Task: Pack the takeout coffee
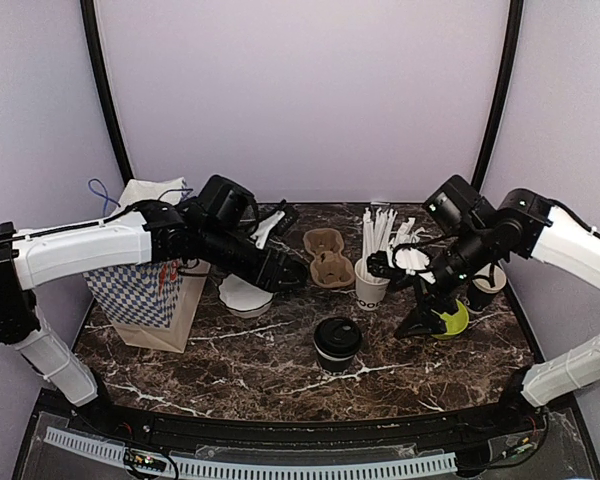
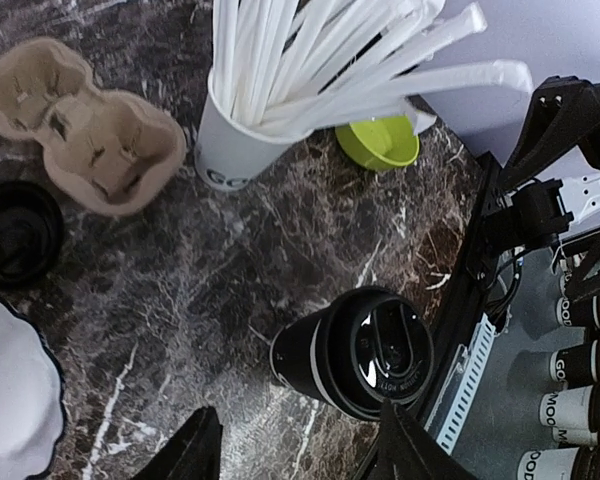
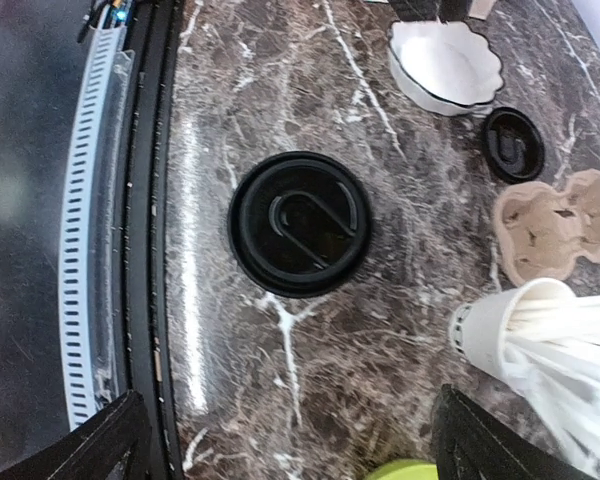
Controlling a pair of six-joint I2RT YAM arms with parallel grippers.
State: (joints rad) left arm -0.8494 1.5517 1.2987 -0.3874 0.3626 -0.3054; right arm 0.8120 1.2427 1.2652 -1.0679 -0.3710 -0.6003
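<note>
One takeout coffee [image 1: 337,343], a black cup with its black lid on, stands near the front middle of the marble table. It lies just beyond the fingertips in the left wrist view [image 2: 355,350] and shows from above in the right wrist view [image 3: 300,223]. A second black cup [image 1: 487,283], white inside and without a lid, stands at the right behind my right arm. A loose black lid [image 2: 18,232] lies beside the white dish. My left gripper [image 1: 295,272] hangs open and empty over the table's middle. My right gripper [image 1: 420,322] is wide open and empty, above the green bowl's edge.
A cardboard cup carrier [image 1: 328,257] lies at centre back, with a white cup of straws [image 1: 372,285] to its right. A lime-green bowl [image 1: 452,320] sits under my right gripper. A white scalloped dish [image 1: 245,295] and a checkered paper bag [image 1: 150,290] stand at the left.
</note>
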